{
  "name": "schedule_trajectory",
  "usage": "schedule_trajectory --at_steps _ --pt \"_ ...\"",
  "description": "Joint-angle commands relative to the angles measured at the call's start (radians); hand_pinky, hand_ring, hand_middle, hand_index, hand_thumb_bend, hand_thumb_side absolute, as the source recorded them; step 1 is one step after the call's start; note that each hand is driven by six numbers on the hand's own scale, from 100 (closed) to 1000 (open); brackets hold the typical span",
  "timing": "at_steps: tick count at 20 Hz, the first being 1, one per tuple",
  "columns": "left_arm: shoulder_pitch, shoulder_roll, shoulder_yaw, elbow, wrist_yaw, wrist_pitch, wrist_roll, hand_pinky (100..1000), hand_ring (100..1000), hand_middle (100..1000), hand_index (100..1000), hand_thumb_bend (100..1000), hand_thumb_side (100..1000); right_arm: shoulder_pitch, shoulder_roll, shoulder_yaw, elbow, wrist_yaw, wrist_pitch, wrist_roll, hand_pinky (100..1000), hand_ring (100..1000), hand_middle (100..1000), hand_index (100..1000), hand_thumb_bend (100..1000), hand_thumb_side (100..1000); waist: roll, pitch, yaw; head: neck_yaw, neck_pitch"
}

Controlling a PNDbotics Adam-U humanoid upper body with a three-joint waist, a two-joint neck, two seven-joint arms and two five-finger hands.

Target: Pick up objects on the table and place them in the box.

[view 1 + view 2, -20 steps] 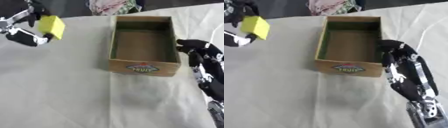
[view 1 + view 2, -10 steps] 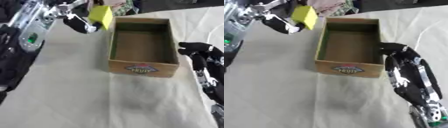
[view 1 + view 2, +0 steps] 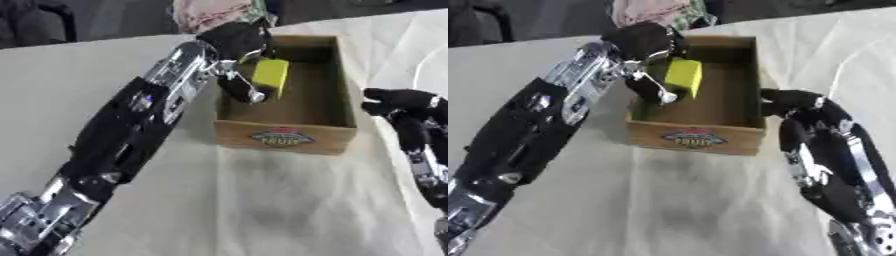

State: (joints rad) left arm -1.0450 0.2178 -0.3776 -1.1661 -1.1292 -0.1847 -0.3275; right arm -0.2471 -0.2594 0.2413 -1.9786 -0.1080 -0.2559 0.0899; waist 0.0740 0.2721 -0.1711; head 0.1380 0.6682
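Note:
A yellow block (image 3: 269, 77) hangs over the inside of the box (image 3: 284, 136), near its left wall. My left hand (image 3: 233, 46) is shut on the block, reaching in from the left with the arm stretched across the table. The box is open on top and carries a fruit label on its near wall; I see nothing else inside it. My right hand (image 3: 791, 99) hovers by the box's right wall, fingers curled, holding nothing.
A bundle of pink and patterned cloth (image 3: 214, 13) lies just beyond the box's far end. The pale tablecloth (image 3: 262, 200) spreads around the box, and the table's far edge runs behind the box.
My left hand has carried the yellow block from the far left of the table rightward to above the box's interior. The right hand has stayed beside the box.

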Motion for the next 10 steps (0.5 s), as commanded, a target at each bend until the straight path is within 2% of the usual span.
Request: schedule_trajectory --at_steps 1,3,5,7,8,9,10 --pt "-0.008 0.005 -0.015 0.005 -0.011 -0.020 0.019 747 712 722 844 720 568 -0.011 -0.004 -0.003 -0.021 -0.008 0.002 0.000 834 856 597 775 100 470 -0.004 -0.016 0.001 0.000 -0.009" --pt "-0.002 0.018 -0.019 -0.026 0.010 -0.028 0.016 759 736 754 864 826 633 -0.010 -0.004 -0.007 -0.021 -0.006 0.003 -0.003 834 856 597 775 100 470 -0.004 -0.016 0.005 -0.005 -0.011" --pt "0.007 0.044 -0.011 -0.089 0.061 -0.017 0.027 754 738 763 872 843 681 -0.009 -0.004 -0.010 -0.021 -0.004 0.003 -0.006 833 856 597 775 100 470 -0.006 -0.016 0.012 -0.011 -0.014" --pt "0.024 0.083 0.005 -0.187 0.147 0.016 0.051 738 727 756 875 801 709 -0.008 -0.005 -0.015 -0.021 -0.003 0.001 -0.012 833 855 597 775 100 470 -0.007 -0.015 0.019 -0.019 -0.017" --pt "0.039 0.106 0.019 -0.251 0.201 0.037 0.067 718 711 745 874 742 717 -0.007 -0.005 -0.018 -0.021 -0.001 0.000 -0.015 833 855 597 775 100 470 -0.008 -0.014 0.024 -0.024 -0.018" --pt "0.058 0.127 0.037 -0.322 0.265 0.064 0.088 685 686 725 869 637 725 -0.006 -0.006 -0.021 -0.021 0.000 0.000 -0.018 833 855 597 775 100 470 -0.008 -0.014 0.030 -0.027 -0.019" --pt "0.084 0.150 0.061 -0.401 0.344 0.095 0.119 672 674 715 867 608 719 -0.005 -0.007 -0.024 -0.021 0.002 0.000 -0.021 833 855 597 775 100 470 -0.009 -0.013 0.038 -0.030 -0.019"
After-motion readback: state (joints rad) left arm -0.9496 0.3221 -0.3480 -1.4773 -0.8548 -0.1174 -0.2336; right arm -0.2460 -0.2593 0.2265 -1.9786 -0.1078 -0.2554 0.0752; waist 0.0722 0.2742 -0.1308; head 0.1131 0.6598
